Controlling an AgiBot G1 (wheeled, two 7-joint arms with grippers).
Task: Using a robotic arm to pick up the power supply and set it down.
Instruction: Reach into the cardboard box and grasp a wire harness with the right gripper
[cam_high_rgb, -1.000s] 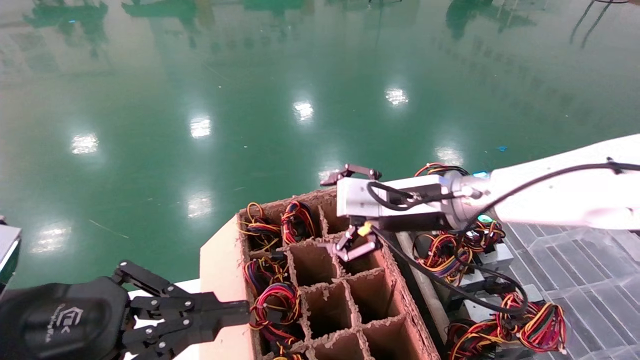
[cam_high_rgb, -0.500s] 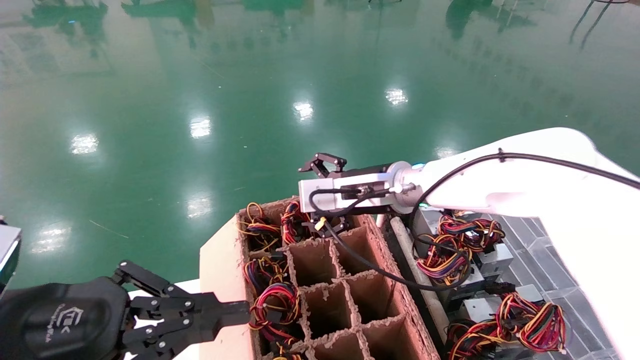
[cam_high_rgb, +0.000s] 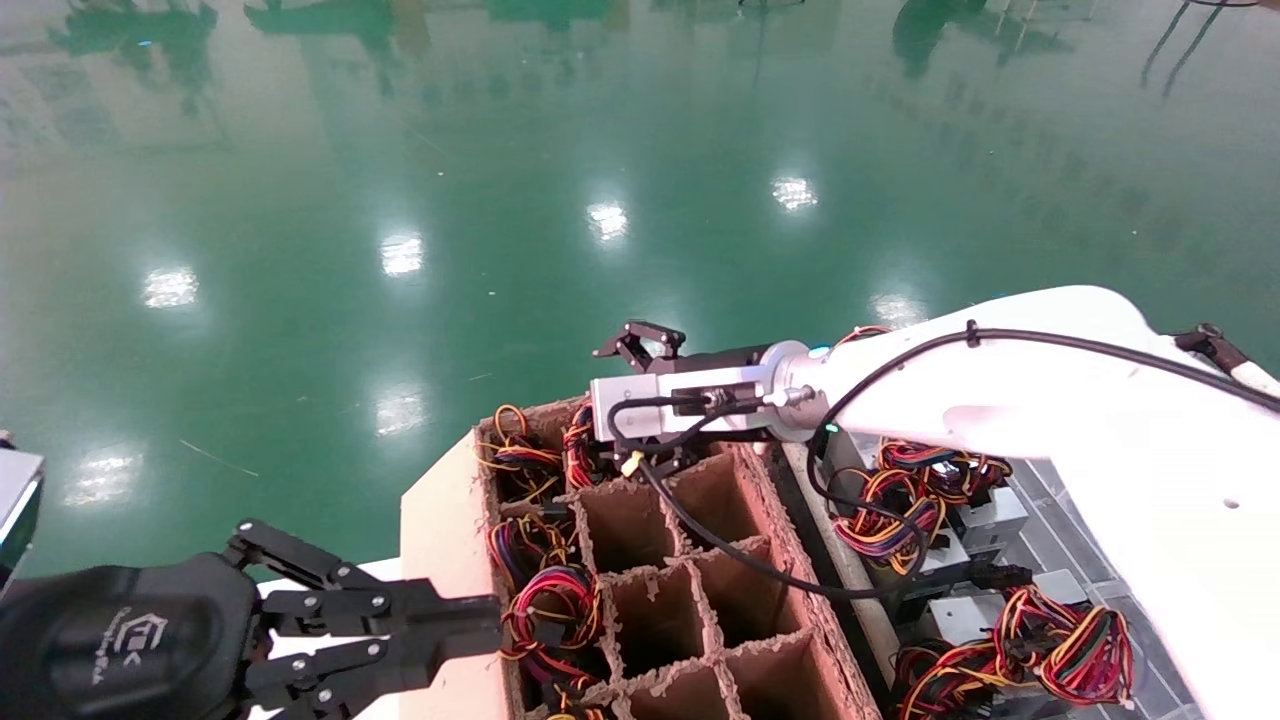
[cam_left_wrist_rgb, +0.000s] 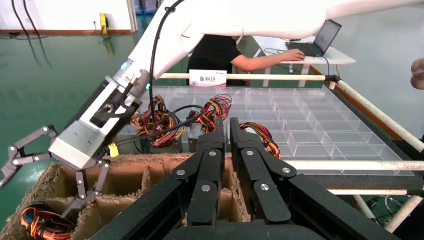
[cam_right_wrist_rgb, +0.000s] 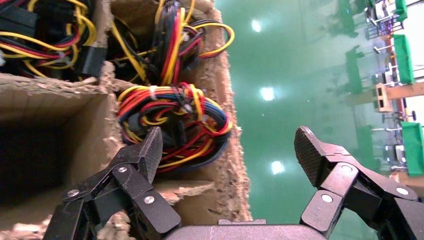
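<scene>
1. I see my right black two-finger pincer spread wide at the far corner of the brown cardboard box of square cells; it holds nothing; one finger hangs over a far cell against a bundle of red, yellow and black wires, the other finger is out past the box wall over the glossy green floor.
2. The smooth white robotic arm reaches in from my right, its silver wrist block over the box's far edge; its looping black cable droops across the middle cells.
3. Small grey sheet-metal power supplies with coloured wire bundles sit just beside the box on my right, under the arm; several left-hand cells hold more wire bundles, the units beneath hidden.
4. My left black pincer has its fingers nearly together, empty, at the box's near left wall.
5. To the right of the box lies a clear plastic tray of compartments on a white-railed counter.
</scene>
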